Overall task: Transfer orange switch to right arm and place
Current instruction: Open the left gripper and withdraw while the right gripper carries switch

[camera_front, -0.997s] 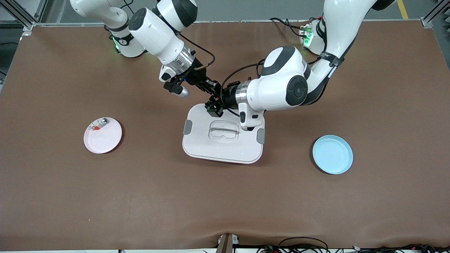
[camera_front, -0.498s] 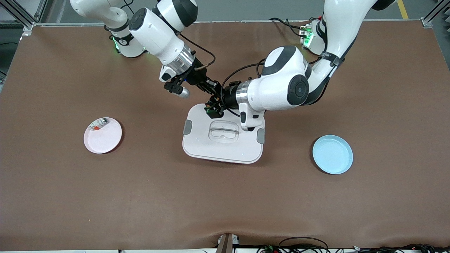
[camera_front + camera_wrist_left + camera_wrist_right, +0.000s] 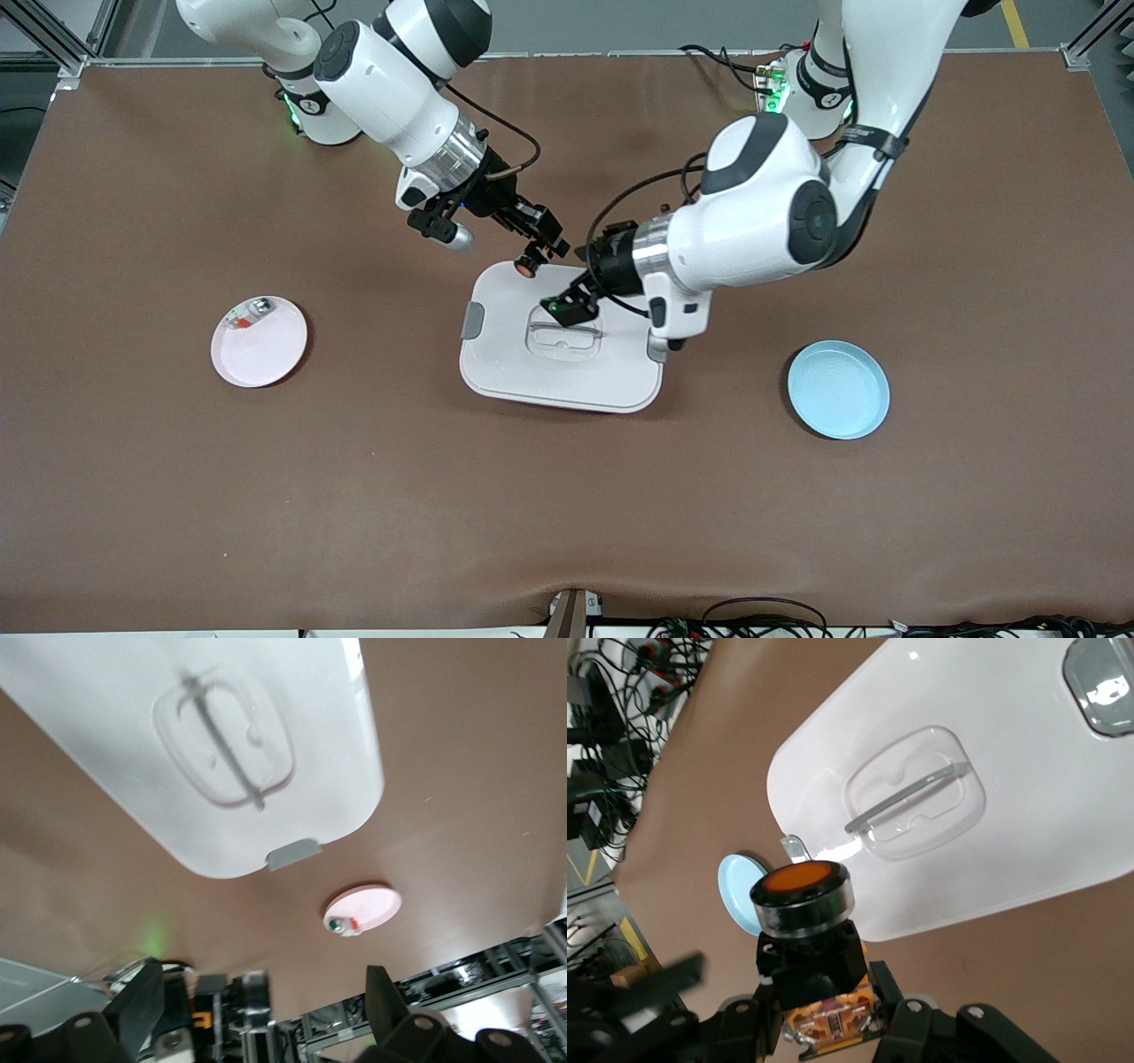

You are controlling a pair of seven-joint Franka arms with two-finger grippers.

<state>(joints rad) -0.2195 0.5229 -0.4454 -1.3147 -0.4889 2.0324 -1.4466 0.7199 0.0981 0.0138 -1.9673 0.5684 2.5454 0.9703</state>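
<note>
Handover done: right pincer (image 3: 534, 258) clamped on tiny orange-capped black push-button switch (image 3: 527, 265), over edge of white rectangular lidded box (image 3: 567, 372). Left pincer (image 3: 567, 306) fingers apart, empty, over box lid. Placing left to do; spot cannot tell.

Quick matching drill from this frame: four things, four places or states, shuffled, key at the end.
1. orange switch
2. left gripper
3. pink plate
4. blue plate

a. open, over the white lid
b. toward the left arm's end of the table
c. held in the right gripper
d. carries a small clear part

Pairs: 1-c, 2-a, 3-d, 4-b
</note>
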